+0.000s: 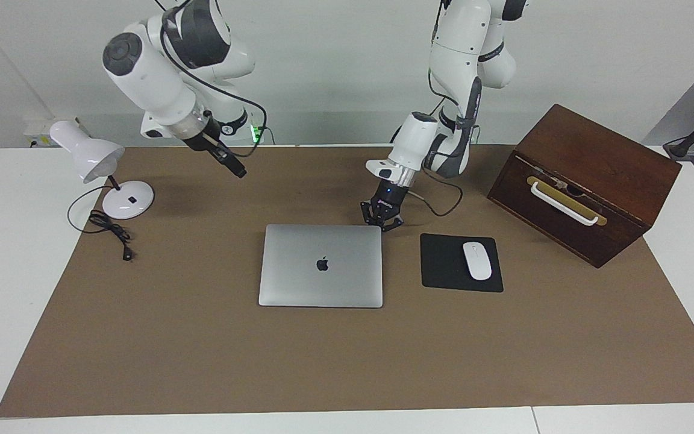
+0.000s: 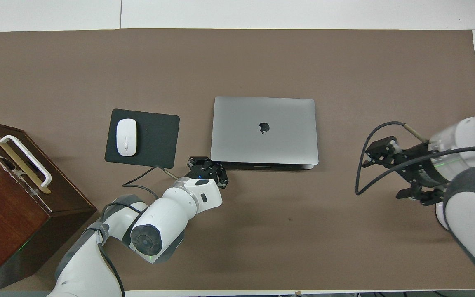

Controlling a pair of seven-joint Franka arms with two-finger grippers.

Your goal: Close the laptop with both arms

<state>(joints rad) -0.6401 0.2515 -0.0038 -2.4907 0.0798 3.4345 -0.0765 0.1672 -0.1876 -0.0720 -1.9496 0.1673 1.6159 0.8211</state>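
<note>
Two arms share this worktop (image 1: 52, 374), and in the facing view the laptop (image 1: 321, 265) lies flat at the middle of the brown mat (image 1: 202, 361), its lid down on its base, the logo upward. The left gripper (image 1: 382, 220) hangs low just beside the laptop's corner nearest the robots, toward the left arm's end; its fingers are clenched on nothing. I cannot tell whether it touches the corner. The right gripper (image 1: 235, 169) is raised over bare mat, well apart from the laptop and toward the white desk lamp (image 1: 103, 175); its fingers are wide apart. A black mouse pad (image 1: 460, 263) with a white mouse (image 1: 477, 260) lies beside the laptop toward the left arm's end, with a wooden box (image 1: 585, 181) farther along.

In the overhead view the laptop (image 2: 264, 130) shows as one flat slab, only a thin dark seam along the edge nearest the robots. The left gripper (image 2: 207, 168) sits at that edge's corner beside the mouse pad (image 2: 155, 140). The right gripper (image 2: 382, 152) is off toward the right arm's end.

The closing looks done. I judge the laptop stiff, fairly heavy and smooth metal that fingertips would slide on. Any last press should land flat on the lid near its free edge, not on the hinge side, and gently, since the screen beneath is fragile.
</note>
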